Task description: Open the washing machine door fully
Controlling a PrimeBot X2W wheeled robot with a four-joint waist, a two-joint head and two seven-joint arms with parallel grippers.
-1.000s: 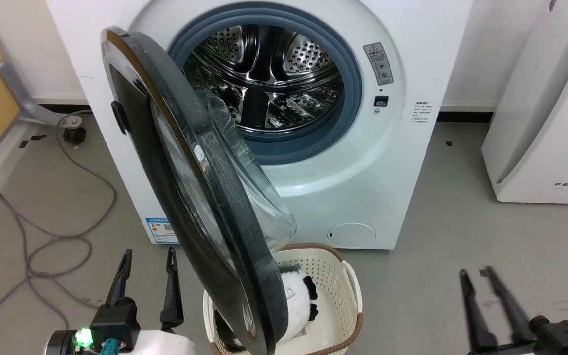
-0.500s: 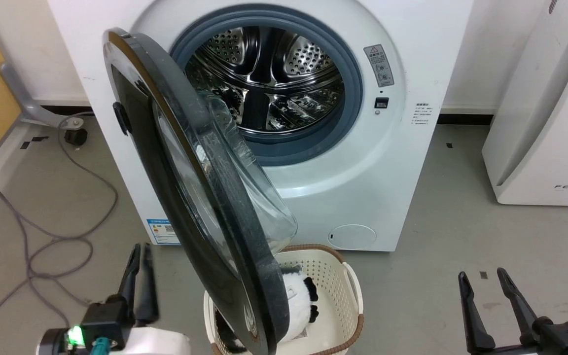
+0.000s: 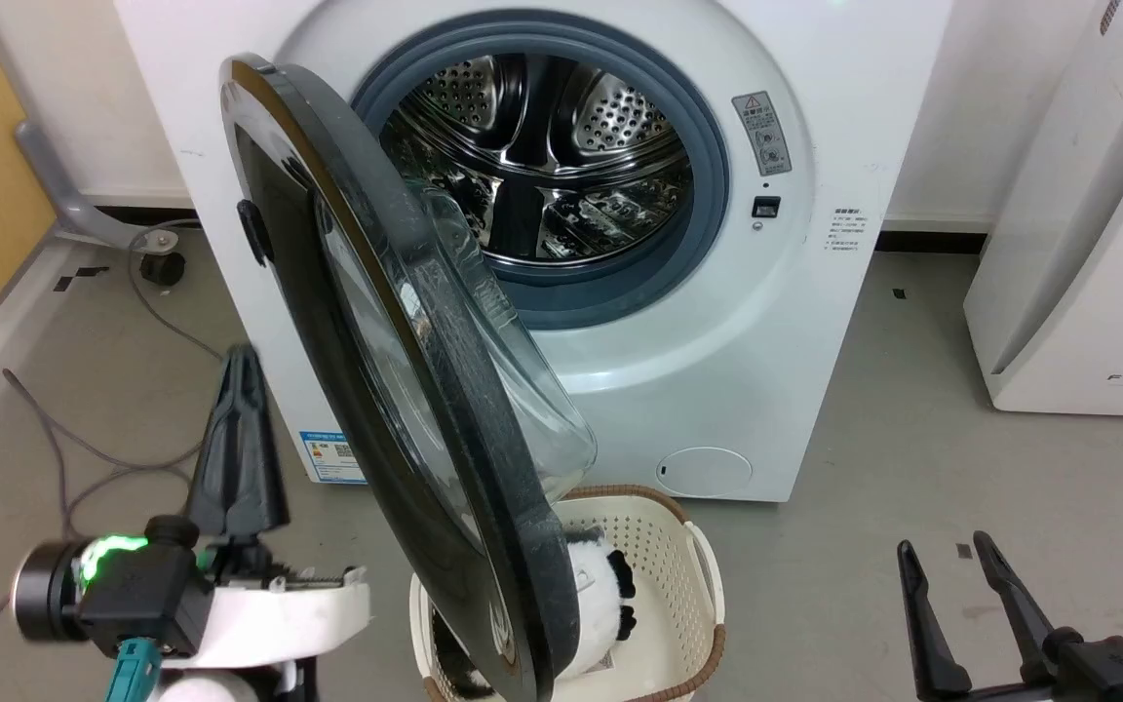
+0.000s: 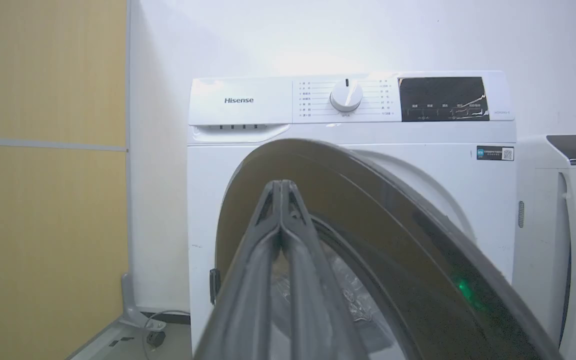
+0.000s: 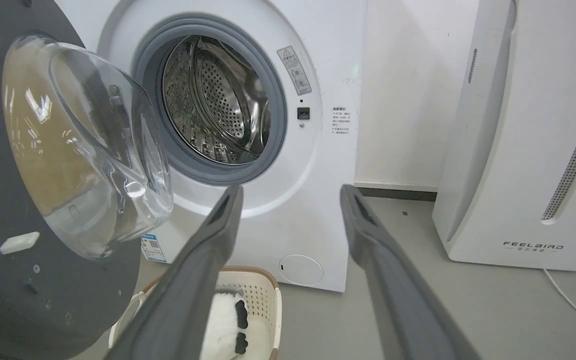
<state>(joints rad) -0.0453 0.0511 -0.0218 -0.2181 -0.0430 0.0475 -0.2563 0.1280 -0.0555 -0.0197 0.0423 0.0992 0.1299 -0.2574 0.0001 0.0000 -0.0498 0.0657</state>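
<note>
A white front-loading washing machine [image 3: 795,322] is seen with its large round glossy black glass-windowed door [image 3: 328,370] swung half open over a cream perforated basket [image 3: 688,546], the left hand [image 3: 242,356] pressed together near its outer face, the right hand [image 3: 943,543] spread, well apart.

Lighting: bright, even and diffuse; shadows on the floor [image 3: 912,419] are faint. Glare: highlights on the steel drum [image 3: 542,166] and the glass of the door [image 5: 83,150] (green glint in the left wrist view). Blur: left gripper [image 3: 242,356] smeared in the head view, soft in its wrist view.
</note>
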